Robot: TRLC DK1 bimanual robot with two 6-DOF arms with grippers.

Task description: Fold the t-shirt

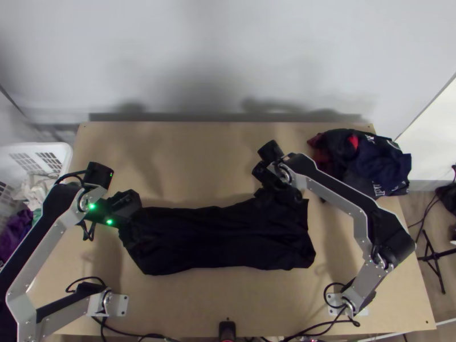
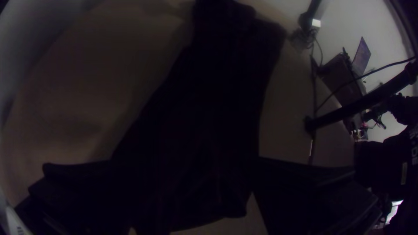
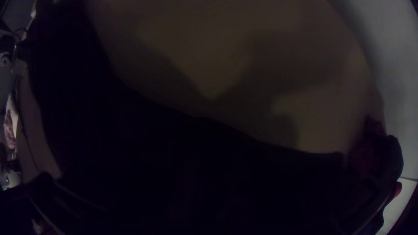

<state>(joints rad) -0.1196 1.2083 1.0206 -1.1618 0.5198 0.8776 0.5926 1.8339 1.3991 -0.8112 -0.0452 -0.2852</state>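
Observation:
The black t-shirt (image 1: 222, 236) lies as a long band across the middle of the table, apparently folded lengthwise; its layers are hard to tell in the dark cloth. At its left end is my left gripper (image 1: 128, 206), well above the cloth. My right gripper (image 1: 279, 176) is over its upper right corner. In the left wrist view, the left gripper (image 2: 187, 187) has its fingers wide apart with the shirt (image 2: 209, 95) between and beyond them. The right wrist view has the right gripper (image 3: 196, 178) about half open over the dark shirt (image 3: 130, 139).
A heap of dark clothes with red parts (image 1: 370, 162) lies at the table's far right corner. A white basket (image 1: 60, 153) holding clothes stands off the left edge. Bare wooden table (image 1: 194, 165) lies beyond the shirt, and cables run along the near edge.

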